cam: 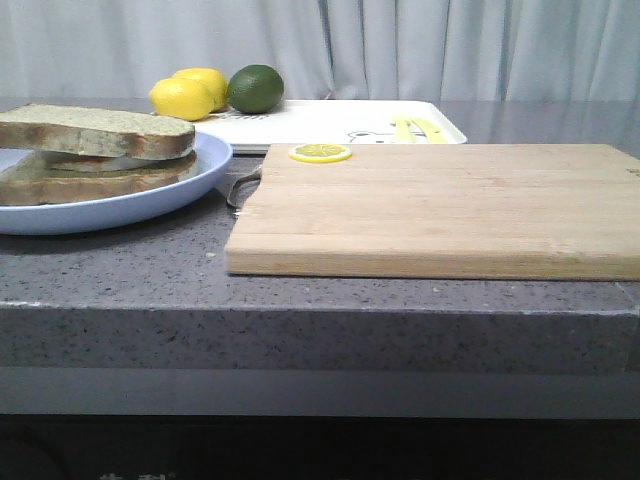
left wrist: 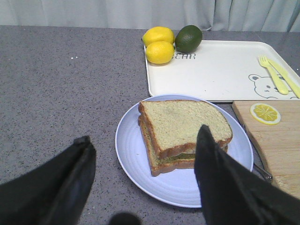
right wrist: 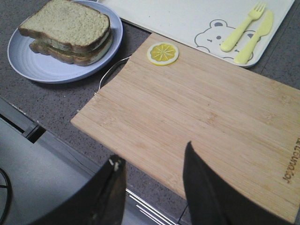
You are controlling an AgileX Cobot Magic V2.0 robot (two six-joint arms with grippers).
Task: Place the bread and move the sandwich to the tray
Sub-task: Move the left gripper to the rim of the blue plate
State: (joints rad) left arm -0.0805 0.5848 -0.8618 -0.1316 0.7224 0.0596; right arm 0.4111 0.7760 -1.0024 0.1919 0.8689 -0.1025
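The sandwich lies on the round light-blue plate at the left of the counter, with a plain bread slice as its top layer. It also shows in the right wrist view. The white tray lies behind the plate, its middle bare. My left gripper is open and empty, above the near side of the plate. My right gripper is open and empty over the counter's front edge, at the near edge of the cutting board. Neither gripper shows in the front view.
A wooden cutting board fills the right of the counter, with a lemon slice at its far left corner. Two lemons and a lime sit on the tray's far left corner. A yellow fork and knife lie on its right side.
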